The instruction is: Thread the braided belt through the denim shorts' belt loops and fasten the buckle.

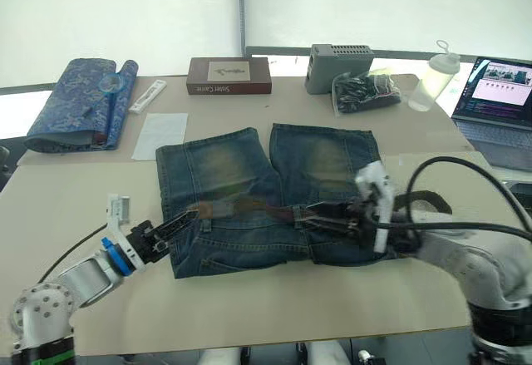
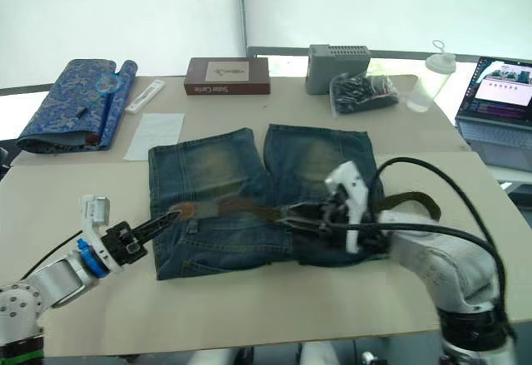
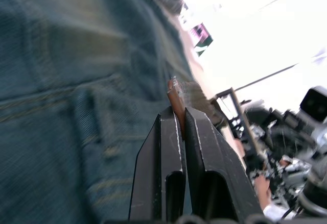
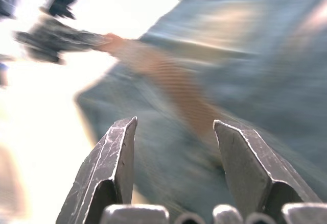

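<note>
The faded denim shorts [image 1: 249, 174] lie flat mid-table, waistband toward me. Along the waistband runs the brown braided belt [image 1: 249, 209]. Its far end trails off as a dark strap [image 1: 428, 199] beyond my right arm. My left gripper [image 1: 181, 224] is at the shorts' left edge, shut on the belt's tip [image 3: 176, 99]. A belt loop [image 3: 89, 119] shows on the denim beside it. My right gripper [image 1: 303, 215] is open over the middle of the waistband, with the belt [image 4: 173, 81] lying ahead between its fingers [image 4: 115, 152]. The buckle is hidden.
At the back stand a blue patterned folded cloth [image 1: 75, 103], a white sheet [image 1: 160, 135], a brown box [image 1: 229, 76], a grey box [image 1: 339, 66], a bag of dark items [image 1: 366, 91] and a clear bottle [image 1: 434, 78]. A laptop [image 1: 499, 103] is at far right.
</note>
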Controlling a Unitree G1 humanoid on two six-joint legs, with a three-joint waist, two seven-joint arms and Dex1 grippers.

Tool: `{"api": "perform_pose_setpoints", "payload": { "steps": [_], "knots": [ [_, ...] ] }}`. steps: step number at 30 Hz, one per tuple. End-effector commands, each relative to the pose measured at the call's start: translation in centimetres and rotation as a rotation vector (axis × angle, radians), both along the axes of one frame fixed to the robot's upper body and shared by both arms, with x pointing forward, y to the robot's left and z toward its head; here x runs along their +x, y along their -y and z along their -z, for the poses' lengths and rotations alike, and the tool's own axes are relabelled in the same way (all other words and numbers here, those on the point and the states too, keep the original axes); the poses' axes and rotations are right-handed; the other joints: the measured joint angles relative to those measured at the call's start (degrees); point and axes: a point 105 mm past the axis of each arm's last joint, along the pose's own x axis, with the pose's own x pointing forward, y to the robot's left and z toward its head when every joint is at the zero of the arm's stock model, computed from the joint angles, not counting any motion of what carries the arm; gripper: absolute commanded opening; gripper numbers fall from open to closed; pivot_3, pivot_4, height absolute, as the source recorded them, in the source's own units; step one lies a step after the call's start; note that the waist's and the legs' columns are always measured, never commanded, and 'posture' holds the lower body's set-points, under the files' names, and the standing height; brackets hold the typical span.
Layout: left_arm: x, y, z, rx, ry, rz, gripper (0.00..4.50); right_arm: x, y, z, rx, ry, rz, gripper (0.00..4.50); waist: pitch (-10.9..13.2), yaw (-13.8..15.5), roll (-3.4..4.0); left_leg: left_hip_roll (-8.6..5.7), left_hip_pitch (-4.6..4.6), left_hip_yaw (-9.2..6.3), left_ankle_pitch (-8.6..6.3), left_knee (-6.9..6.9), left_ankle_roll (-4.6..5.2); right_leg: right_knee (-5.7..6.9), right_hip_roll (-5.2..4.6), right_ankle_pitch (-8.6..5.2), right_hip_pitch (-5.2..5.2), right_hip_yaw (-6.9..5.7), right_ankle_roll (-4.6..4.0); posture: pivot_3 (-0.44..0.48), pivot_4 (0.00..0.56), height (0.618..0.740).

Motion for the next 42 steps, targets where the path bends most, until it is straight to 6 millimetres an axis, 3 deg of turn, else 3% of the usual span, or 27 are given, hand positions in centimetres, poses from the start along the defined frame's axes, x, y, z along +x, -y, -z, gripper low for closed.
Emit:
{"api": "perform_pose_setpoints", "payload": {
  "steps": [1, 4, 10, 18, 19, 25, 27, 30, 31, 32, 35, 37, 42],
  "knots": [
    [0.1, 1.8, -1.4, -0.032, 0.052, 0.015, 0.0, 0.2, -2.1, 1.1, 0.006, -0.118, -0.01, 2.68, -0.02, -0.14, -0.02, -0.04, 0.01, 0.0, 0.0, 0.0, 0.0, 0.02, 0.02, 0.0, 0.0, -0.01, 0.0, 0.0, 0.15, 0.74],
    [0.3, 2.8, -1.4, -0.043, 0.047, 0.018, 0.0, 1.6, -3.6, 1.6, 0.04, -0.177, 0.047, 2.68, -0.02, -0.63, -0.03, -0.06, 0.04, 0.05, 0.04, 0.0, -0.04, 0.04, 0.1, 0.08, -0.04, 0.0, -0.09, 0.0, 0.15, 0.74],
    [0.4, 3.6, -1.5, -0.046, 0.032, 0.023, 0.0, 3.4, -5.4, 0.1, 0.22, -0.263, 0.131, 2.68, -0.03, -0.73, -0.01, -0.12, 0.07, 0.04, 0.17, -0.01, -0.07, 0.14, 0.36, 0.13, -0.1, 0.01, -0.16, 0.0, 0.15, 0.74],
    [-0.1, 4.1, -1.2, -0.03, 0.01, 0.042, 0.0, 3.9, -6.3, -0.8, 0.306, -0.317, 0.168, 2.68, -0.03, -0.86, 0.0, -0.21, 0.09, 0.05, 0.19, -0.02, -0.06, 0.16, 0.47, 0.14, -0.09, 0.0, -0.15, 0.0, 0.15, 0.74],
    [-0.1, 4.2, -1.2, -0.03, 0.009, 0.046, 0.0, 4.0, -6.4, -0.6, 0.302, -0.323, 0.176, 2.16, -0.03, -0.93, 0.0, -0.21, 0.1, 0.05, 0.19, -0.02, -0.06, 0.16, 0.49, 0.14, -0.09, 0.0, -0.14, 0.0, 0.15, 0.74],
    [-0.5, 3.8, -0.7, 0.017, 0.008, 0.05, 0.0, 4.3, -6.7, 0.1, 0.275, -0.329, 0.211, 0.1, -0.04, -1.53, 0.0, -0.19, 0.15, 0.07, 0.23, -0.04, -0.11, 0.23, 0.55, 0.13, -0.08, 0.02, -0.16, 0.0, 0.15, 0.74],
    [-0.5, 3.4, -0.6, 0.047, 0.013, 0.04, 0.0, 4.3, -6.8, 0.2, 0.265, -0.325, 0.214, 0.04, -0.04, -1.85, 0.01, -0.19, 0.15, 0.07, 0.23, -0.07, -0.11, 0.22, 0.57, 0.13, -0.09, 0.02, -0.17, 0.0, 0.15, 0.74],
    [-0.6, 1.4, -0.2, 0.242, 0.081, -0.008, 0.0, 4.4, -7.3, 0.6, 0.235, -0.319, 0.218, 0.04, -0.03, -2.06, 0.02, -0.18, 0.16, 0.08, 0.23, -0.09, -0.11, 0.2, 0.6, 0.12, -0.09, 0.01, -0.17, 0.0, 0.15, 0.74],
    [-0.7, 1.1, -0.3, 0.279, 0.106, -0.006, 0.74, 4.4, -7.4, 0.7, 0.227, -0.316, 0.218, 0.0, -0.03, -2.18, 0.04, -0.18, 0.16, 0.1, 0.23, -0.1, -0.12, 0.21, 0.62, 0.12, -0.1, 0.02, -0.18, 0.0, 0.15, 0.74],
    [-0.9, 0.8, -0.3, 0.308, 0.128, -0.003, 1.03, 4.4, -7.5, 0.7, 0.221, -0.312, 0.218, 0.0, -0.04, -2.23, 0.09, -0.17, 0.17, 0.15, 0.24, -0.14, -0.13, 0.19, 0.65, 0.11, -0.12, 0.04, -0.19, 0.0, 0.15, 0.74],
    [-1.6, -2.9, -0.4, 0.532, 0.243, -0.071, 2.47, 4.8, -8.8, 1.5, 0.179, -0.317, 0.233, 0.0, -0.05, -2.49, 0.14, -0.15, 0.19, 0.18, 0.23, -0.22, -0.13, 0.13, 0.65, 0.1, -0.13, 0.05, -0.2, 0.0, 0.15, 0.74],
    [-2.6, -4.3, 0.1, 0.611, 0.274, -0.05, 3.34, 4.9, -9.8, 2.0, 0.152, -0.315, 0.229, 0.0, -0.05, -2.74, 0.14, -0.14, 0.18, 0.28, 0.24, -0.32, -0.14, 0.15, 0.65, 0.08, -0.25, 0.11, -0.24, 0.0, 0.15, 0.74],
    [-3.8, -5.2, 1.6, 0.65, 0.273, 0.004, 3.34, 5.1, -11.2, 3.2, 0.107, -0.316, 0.233, 0.0, -0.06, -2.49, 0.15, -0.06, 0.08, 0.27, 0.28, -0.41, -0.22, 0.2, 0.64, 0.04, -0.6, 0.07, -0.32, 0.0, 0.15, 0.74]
  ]
}}
